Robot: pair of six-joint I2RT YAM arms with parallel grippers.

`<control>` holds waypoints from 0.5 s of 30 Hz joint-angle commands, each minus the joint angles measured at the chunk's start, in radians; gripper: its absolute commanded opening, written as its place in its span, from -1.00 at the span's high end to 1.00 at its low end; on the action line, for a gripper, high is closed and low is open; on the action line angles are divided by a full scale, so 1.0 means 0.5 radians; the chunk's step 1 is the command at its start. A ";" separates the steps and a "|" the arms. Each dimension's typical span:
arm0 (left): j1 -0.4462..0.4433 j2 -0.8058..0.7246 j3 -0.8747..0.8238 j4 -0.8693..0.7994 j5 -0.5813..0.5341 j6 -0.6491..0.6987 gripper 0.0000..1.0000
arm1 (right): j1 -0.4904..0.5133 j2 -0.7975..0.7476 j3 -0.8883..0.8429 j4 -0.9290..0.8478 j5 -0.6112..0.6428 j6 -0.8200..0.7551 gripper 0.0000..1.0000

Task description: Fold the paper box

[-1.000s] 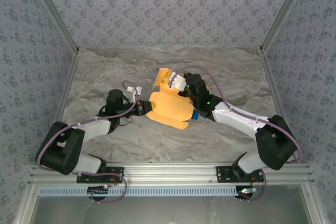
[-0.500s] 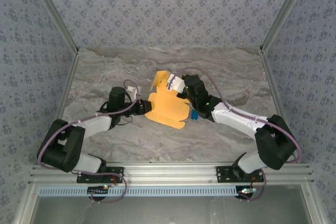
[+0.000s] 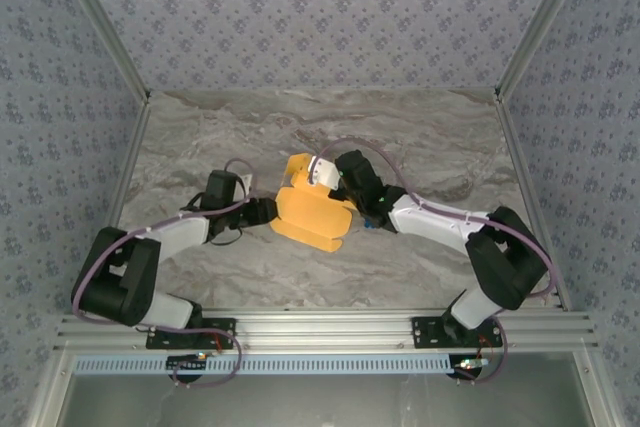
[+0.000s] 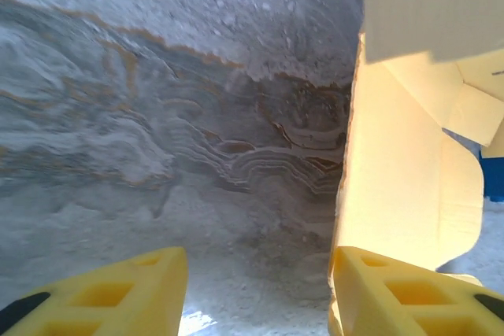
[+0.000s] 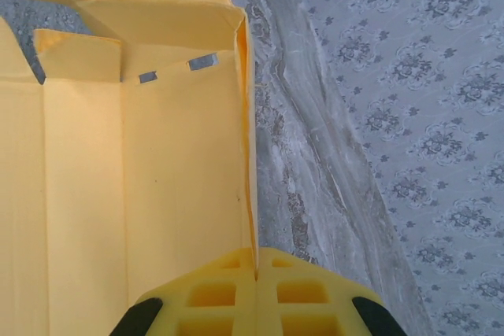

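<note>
1. At the near edge of the desk (image 3: 400, 267), six o'clock in the top view, both arm bases sit bolted down, with each arm reaching in toward the middle.
2. Further in, the left gripper (image 4: 256, 293) sits at nine o'clock of the paper box (image 3: 312, 215). Its fingers (image 4: 118, 289) are apart and grip nothing, and a cardboard edge stands right against the inside of one of them.
3. Mid-desk lies the paper box itself, partly folded, with its walls raised and its flaps loose.
4. A small blue block (image 4: 492, 175) peeks past the cardboard at three o'clock in the left wrist view.
5. Farther on, at about one o'clock of the box, the right gripper (image 5: 256, 261) has its fingers together, pinched on a thin wall edge.
6. The risk, as I judge it, is that one pinch alone holds the shape. A pull or twist from the right arm could crease the card off its score line. It could also let the edge slip free, and the walls would spring flat.
7. If the left fingers shove now, that neighbouring edge could buckle, or the whole box could skid toward three o'clock.
</note>
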 commanded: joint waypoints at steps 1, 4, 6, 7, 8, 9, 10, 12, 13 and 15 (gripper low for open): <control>0.013 -0.144 0.099 -0.178 -0.288 0.129 -0.07 | 0.012 0.050 0.095 -0.107 -0.015 -0.051 1.00; 0.013 -0.160 0.187 -0.238 -0.411 0.161 -0.06 | 0.031 0.129 0.127 -0.117 0.060 -0.121 1.00; 0.015 -0.118 0.253 -0.263 -0.515 0.184 -0.05 | 0.053 0.192 0.156 -0.105 0.140 -0.181 1.00; 0.016 -0.089 0.289 -0.277 -0.544 0.198 -0.04 | 0.066 0.216 0.164 -0.093 0.168 -0.204 1.00; 0.016 -0.046 0.331 -0.287 -0.567 0.211 -0.04 | 0.076 0.241 0.167 -0.071 0.196 -0.232 1.00; 0.016 0.003 0.372 -0.293 -0.582 0.226 -0.03 | 0.085 0.265 0.171 -0.043 0.224 -0.255 1.00; 0.019 0.054 0.407 -0.295 -0.593 0.233 -0.03 | 0.091 0.284 0.174 -0.025 0.241 -0.268 1.00; 0.021 0.173 0.485 -0.288 -0.611 0.251 -0.02 | 0.106 0.324 0.182 0.016 0.270 -0.298 1.00; 0.022 0.231 0.521 -0.287 -0.615 0.260 -0.02 | 0.111 0.338 0.187 0.034 0.280 -0.312 1.00; 0.022 0.364 0.614 -0.294 -0.579 0.284 -0.01 | 0.114 0.368 0.199 0.058 0.302 -0.338 1.00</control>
